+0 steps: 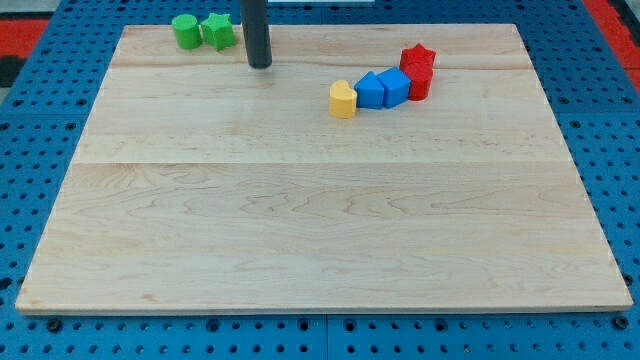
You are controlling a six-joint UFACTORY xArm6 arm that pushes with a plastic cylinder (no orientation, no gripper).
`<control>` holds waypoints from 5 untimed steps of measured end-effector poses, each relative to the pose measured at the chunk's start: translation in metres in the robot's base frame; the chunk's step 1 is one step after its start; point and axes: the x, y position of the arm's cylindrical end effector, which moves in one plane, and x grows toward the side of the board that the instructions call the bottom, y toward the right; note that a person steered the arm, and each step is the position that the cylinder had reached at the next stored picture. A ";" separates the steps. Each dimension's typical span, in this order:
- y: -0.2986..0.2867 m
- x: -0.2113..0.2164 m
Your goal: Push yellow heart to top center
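The yellow heart (343,99) lies on the wooden board (320,220), right of centre in the upper part. It touches a blue block (370,90) on its right, beside a second blue block (394,86). My tip (259,64) is near the view's top, left of centre. It stands well to the left of and slightly above the yellow heart, apart from it. It is just right of the green blocks.
A red star (418,56) sits above a red cylinder (420,82) at the right end of the blue blocks. A green cylinder (185,30) and a green star (218,31) lie at the top left. Blue pegboard surrounds the board.
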 end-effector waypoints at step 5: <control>0.081 0.053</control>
